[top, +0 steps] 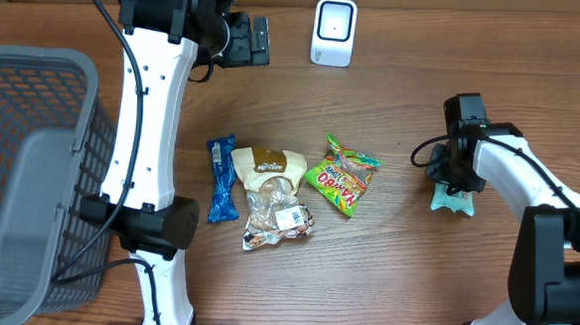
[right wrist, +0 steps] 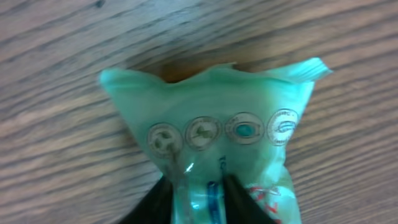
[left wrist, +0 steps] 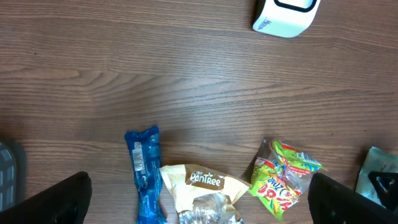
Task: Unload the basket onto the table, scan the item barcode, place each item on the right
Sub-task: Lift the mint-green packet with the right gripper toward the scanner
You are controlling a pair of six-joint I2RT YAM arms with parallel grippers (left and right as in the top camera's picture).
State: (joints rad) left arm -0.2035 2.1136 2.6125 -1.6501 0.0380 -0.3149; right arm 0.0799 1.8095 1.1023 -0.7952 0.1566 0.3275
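Observation:
A teal packet [top: 454, 199] lies on the wooden table at the right; in the right wrist view the teal packet [right wrist: 211, 112] fills the frame, its crimped end pointing away. My right gripper [top: 452, 177] [right wrist: 202, 200] is down on it, both black fingers closing on the wrapper. The white barcode scanner [top: 334, 31] [left wrist: 285, 15] stands at the back centre. My left gripper [top: 247, 39] [left wrist: 202, 202] hangs high over the back left, wide open and holding nothing. No barcode on the teal packet shows.
Mid-table lie a blue wrapper [top: 220, 179] [left wrist: 143, 174], a beige snack bag [top: 271, 196] [left wrist: 199, 186] and a green-red candy bag [top: 341, 175] [left wrist: 283, 177]. A grey mesh basket [top: 31, 169] stands at the left edge.

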